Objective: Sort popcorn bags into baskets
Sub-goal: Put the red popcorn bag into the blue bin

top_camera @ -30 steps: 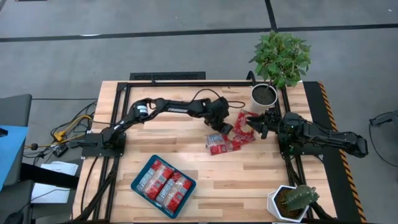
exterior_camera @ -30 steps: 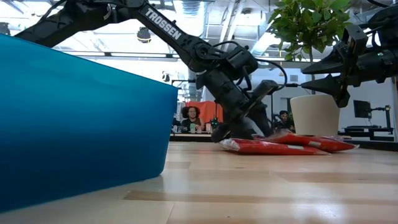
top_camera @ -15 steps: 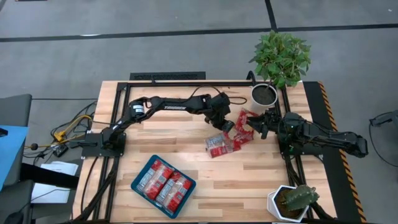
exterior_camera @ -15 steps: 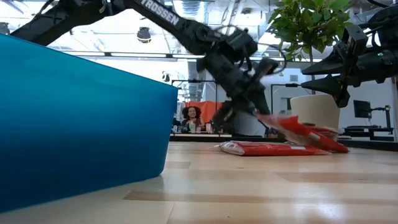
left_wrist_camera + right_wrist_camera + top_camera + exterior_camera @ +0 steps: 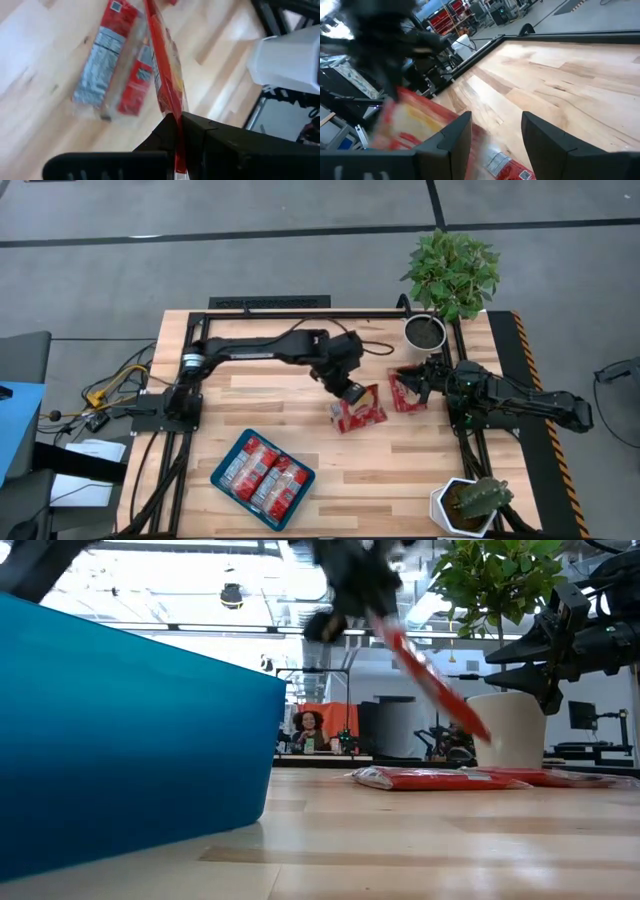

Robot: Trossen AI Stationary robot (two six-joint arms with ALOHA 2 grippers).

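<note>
Near the table's (image 5: 300,460) front-left corner: the tray (image 5: 227,480), with packets (image 5: 264,471) lying inside. Around mid-table, toward the right edge: one packet (image 5: 362,393) lifted clear of the wood in the left gripper (image 5: 351,391), another lying flat (image 5: 356,416) just below it. Right beside those, another packet (image 5: 407,392) lying flat under the right gripper (image 5: 425,374). At the back-right corner: a leafy plant (image 5: 451,270) with a pot (image 5: 425,334) just before it. At the front-right corner: a potted cactus (image 5: 470,502).
</note>
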